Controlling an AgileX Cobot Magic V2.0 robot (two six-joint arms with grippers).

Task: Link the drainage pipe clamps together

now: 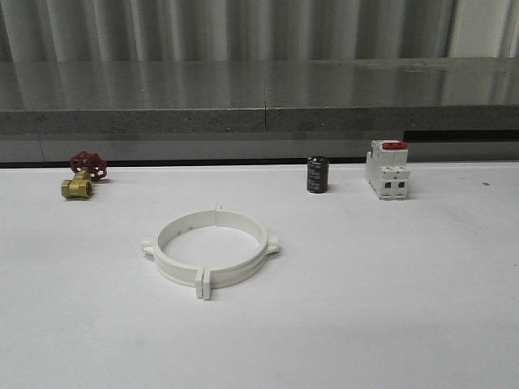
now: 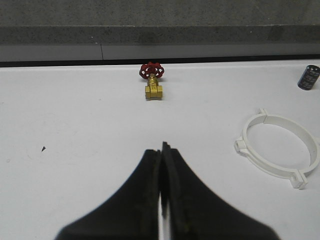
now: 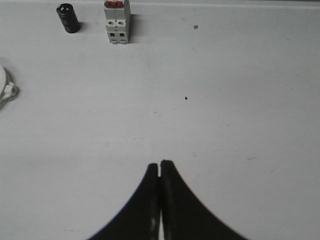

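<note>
Front view, near to far: white table [image 1: 405, 324], bare in the lower part of the frame. Center-left sits the pipe clamps [image 1: 212, 249], two white half-rings already joined into one full ring, lying flat on the table. One pair of end tabs meets at the near edge of the ring, the other at the far edge; small lugs stick out at the left and right sides. Nothing touches the ring.

Farther back, upper left: brass valve [image 1: 82, 177] with a red handwheel, well apart from the ring. Upper center-right: small black cylinder [image 1: 317, 174] standing upright. Just right of it, apart: white switch [image 1: 387, 169] with a red top. Behind all that, a grey stone ledge [image 1: 259, 97] and a corrugated wall.

Left wrist view: left gripper [image 2: 161, 150] above bare table, jaws clenched together, nothing between them. Ring at right of frame, valve upper center.

Right wrist view: right gripper [image 3: 159, 165] above bare table, jaws pressed together, empty. Ring edge at far left; cylinder and switch upper left.
</note>
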